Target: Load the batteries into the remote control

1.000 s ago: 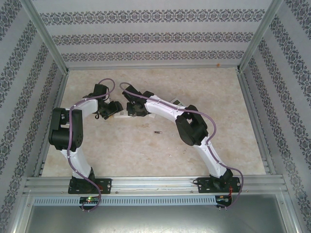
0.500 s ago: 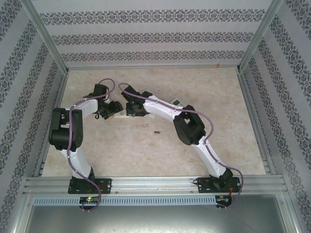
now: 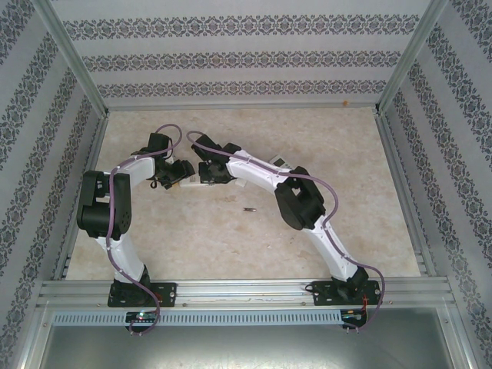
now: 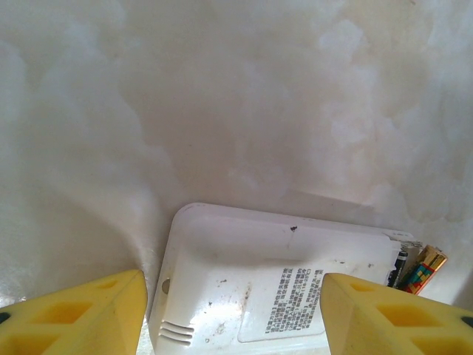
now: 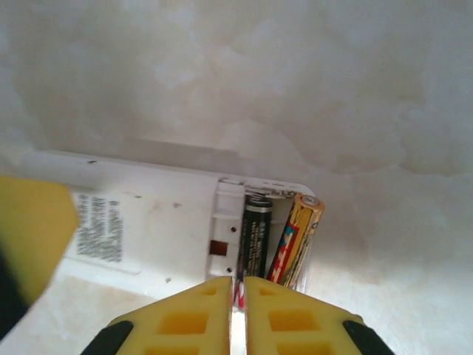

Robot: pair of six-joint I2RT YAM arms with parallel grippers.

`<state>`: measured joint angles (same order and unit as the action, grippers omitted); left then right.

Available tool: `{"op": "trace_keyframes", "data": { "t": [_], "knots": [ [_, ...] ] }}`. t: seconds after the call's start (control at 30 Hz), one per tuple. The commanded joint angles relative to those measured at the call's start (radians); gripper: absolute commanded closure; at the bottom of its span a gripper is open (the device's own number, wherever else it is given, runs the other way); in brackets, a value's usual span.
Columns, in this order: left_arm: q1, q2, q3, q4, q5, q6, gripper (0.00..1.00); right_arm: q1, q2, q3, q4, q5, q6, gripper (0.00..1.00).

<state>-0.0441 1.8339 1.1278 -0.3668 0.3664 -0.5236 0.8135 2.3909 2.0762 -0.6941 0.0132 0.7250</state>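
Table (image 3: 323, 138): marbled top. Remote control (image 5: 148, 214): white, back up, far-centre, battery bay open at its right end. Left gripper (image 4: 233, 314): jaws apart over the remote's left end; contact unclear. Right gripper (image 5: 236, 299): fingers closed together at the bay's near edge. Dark battery (image 5: 257, 237): seated in bay. Gold battery (image 5: 297, 237): askew beside it, right. Spare battery (image 3: 248, 208): loose, nearer. Handling: likely press the askew cell flat, gently, remote steadied.

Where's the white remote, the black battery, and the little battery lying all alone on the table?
white remote (image 5: 148, 214): right wrist view, the plain back of its body.
black battery (image 5: 257, 237): right wrist view, middle of its body.
lone battery (image 3: 249, 208): top external view, its middle.
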Motion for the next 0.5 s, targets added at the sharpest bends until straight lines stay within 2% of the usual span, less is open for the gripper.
{"op": "trace_keyframes", "data": {
  "t": [0.0, 0.1, 0.23, 0.47],
  "knots": [
    [0.002, -0.009, -0.006, 0.011, 0.010, 0.026, 0.36, -0.009, -0.136, -0.051, 0.021, 0.052, 0.004, 0.82],
    [0.001, -0.013, -0.011, 0.011, 0.008, 0.030, 0.35, -0.026, -0.152, -0.118, 0.036, 0.105, 0.046, 0.77],
    [0.001, -0.013, -0.013, 0.014, 0.010, 0.031, 0.36, -0.045, -0.115, -0.123, 0.043, 0.046, 0.057, 0.69],
    [0.001, -0.011, -0.013, 0.017, 0.013, 0.027, 0.36, -0.043, -0.029, -0.052, 0.043, -0.026, 0.076, 0.69]
  ]
}}
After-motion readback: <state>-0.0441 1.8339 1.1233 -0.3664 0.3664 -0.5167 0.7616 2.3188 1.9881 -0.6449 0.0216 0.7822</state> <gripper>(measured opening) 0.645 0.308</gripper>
